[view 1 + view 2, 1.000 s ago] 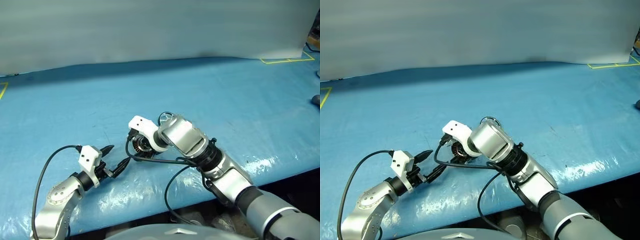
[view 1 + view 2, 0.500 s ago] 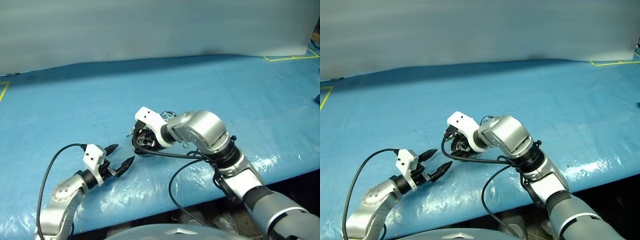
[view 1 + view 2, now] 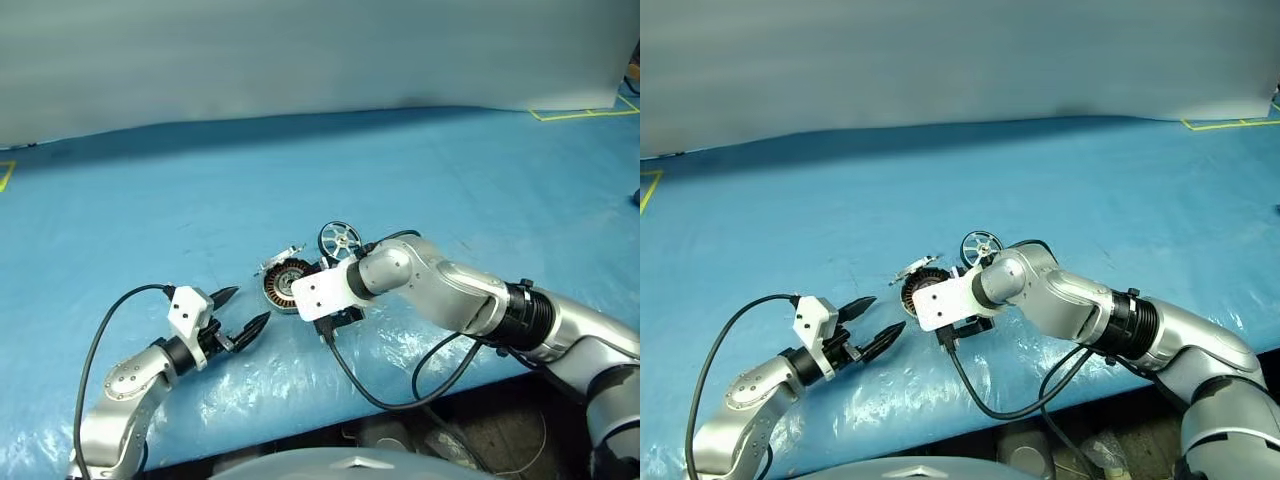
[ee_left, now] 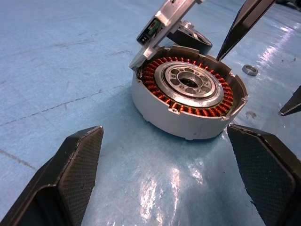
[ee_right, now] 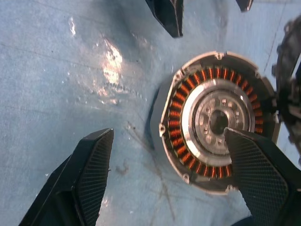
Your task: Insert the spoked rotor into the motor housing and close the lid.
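The motor housing [image 3: 287, 284] lies flat on the blue table, its copper windings and silver hub showing. Its lid [image 4: 165, 22] stands hinged up at the far edge. The spoked rotor [image 3: 340, 240], a black ring with silver spokes, sits on the table just behind the housing on its right. My right gripper [image 5: 168, 136] hovers open right over the housing, one finger [image 5: 258, 174] above the windings and the other [image 5: 84, 179] over bare table. My left gripper [image 3: 243, 306] is open and empty, low over the table, pointing at the housing from the near left.
A small metal ring [image 4: 249, 69] lies on the table [image 3: 450, 170] beside the housing. Black cables loop from both wrists, the right one [image 3: 380, 395] hanging past the table's front edge. A grey wall closes off the far side, with yellow tape [image 3: 580, 114] at the far right corner.
My right arm has swung its elbow out to the right and rolled its wrist, uncovering the housing and rotor in the head views. The left gripper has stayed in place, open.
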You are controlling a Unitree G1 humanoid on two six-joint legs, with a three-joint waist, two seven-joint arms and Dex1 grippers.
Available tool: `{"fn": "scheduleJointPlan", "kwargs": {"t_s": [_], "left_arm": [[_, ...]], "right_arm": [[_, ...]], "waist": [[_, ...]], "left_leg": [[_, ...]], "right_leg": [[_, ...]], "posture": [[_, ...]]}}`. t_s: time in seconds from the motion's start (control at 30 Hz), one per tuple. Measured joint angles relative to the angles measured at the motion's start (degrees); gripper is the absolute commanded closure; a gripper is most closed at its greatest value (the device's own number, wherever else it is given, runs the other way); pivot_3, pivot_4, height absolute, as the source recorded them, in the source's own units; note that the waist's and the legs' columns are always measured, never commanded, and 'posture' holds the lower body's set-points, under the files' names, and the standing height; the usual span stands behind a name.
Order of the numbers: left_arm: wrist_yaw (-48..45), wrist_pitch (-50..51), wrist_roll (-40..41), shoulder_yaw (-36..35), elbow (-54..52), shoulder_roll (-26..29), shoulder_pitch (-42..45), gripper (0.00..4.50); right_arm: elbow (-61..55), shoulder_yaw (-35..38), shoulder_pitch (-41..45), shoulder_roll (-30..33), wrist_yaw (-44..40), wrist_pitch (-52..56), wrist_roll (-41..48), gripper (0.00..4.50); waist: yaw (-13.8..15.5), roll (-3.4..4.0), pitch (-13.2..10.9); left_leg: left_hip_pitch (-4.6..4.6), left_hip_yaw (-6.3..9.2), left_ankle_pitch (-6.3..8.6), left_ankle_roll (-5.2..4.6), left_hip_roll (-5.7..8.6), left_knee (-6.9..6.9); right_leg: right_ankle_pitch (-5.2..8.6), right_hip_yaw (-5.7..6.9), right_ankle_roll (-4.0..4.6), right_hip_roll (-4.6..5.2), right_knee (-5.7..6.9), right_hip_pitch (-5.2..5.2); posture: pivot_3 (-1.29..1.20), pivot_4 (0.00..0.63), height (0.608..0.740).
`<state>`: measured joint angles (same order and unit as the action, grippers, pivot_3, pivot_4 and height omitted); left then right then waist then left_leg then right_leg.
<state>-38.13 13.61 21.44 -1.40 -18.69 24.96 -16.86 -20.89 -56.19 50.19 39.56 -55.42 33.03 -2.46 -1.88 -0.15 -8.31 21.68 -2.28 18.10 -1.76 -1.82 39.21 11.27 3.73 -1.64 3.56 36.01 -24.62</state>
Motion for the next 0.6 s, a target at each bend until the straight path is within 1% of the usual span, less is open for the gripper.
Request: {"fn": "scheduleJointPlan", "kwargs": {"t_s": [0.1, 0.23, 0.33, 0.6], "left_arm": [[0.22, 0.09, -0.03, -0.04, 0.00, 0.06, -0.57, 0.00], [0.51, 0.09, -0.07, -0.02, 0.00, 0.12, -1.11, 0.00], [0.57, 0.09, -0.07, 0.01, -0.01, 0.12, -1.42, 0.00], [0.66, 0.09, -0.13, 0.04, -0.01, 0.12, -1.37, 0.00]], "right_arm": [[1.01, 0.25, -0.60, -1.68, -1.78, -4.76, -3.40, 0.54], [4.06, 0.54, -1.52, -3.40, -3.02, -7.01, -6.69, 0.54], [7.67, 0.45, -2.36, -3.56, -3.76, -9.65, -11.01, 0.54], [8.96, 2.68, -4.65, -6.07, -6.55, -9.69, -14.85, 0.54]], "waist": [[0.53, 0.01, -0.01], [0.89, 0.01, -0.01], [1.14, 0.02, -0.02], [1.21, 0.02, -0.02]], "left_leg": [[0.00, -0.02, 0.01, -0.02, -0.14, 0.05], [0.00, -0.03, -0.05, 0.10, -0.14, 0.09], [0.00, -0.06, -0.09, 0.16, -0.13, 0.10], [0.00, -0.07, -0.11, 0.19, 0.08, 0.10]], "right_leg": [[0.00, 0.00, 0.01, 0.04, -0.03, 0.04], [0.04, 0.02, 0.08, 0.04, -0.04, 0.07], [0.06, 0.01, 0.12, 0.03, -0.02, 0.06], [0.03, 0.03, 0.08, -0.02, 0.00, 0.06]], "posture": [[0.00, 0.150, 0.740], [0.00, 0.150, 0.740], [0.00, 0.150, 0.740], [0.00, 0.150, 0.740]]}}
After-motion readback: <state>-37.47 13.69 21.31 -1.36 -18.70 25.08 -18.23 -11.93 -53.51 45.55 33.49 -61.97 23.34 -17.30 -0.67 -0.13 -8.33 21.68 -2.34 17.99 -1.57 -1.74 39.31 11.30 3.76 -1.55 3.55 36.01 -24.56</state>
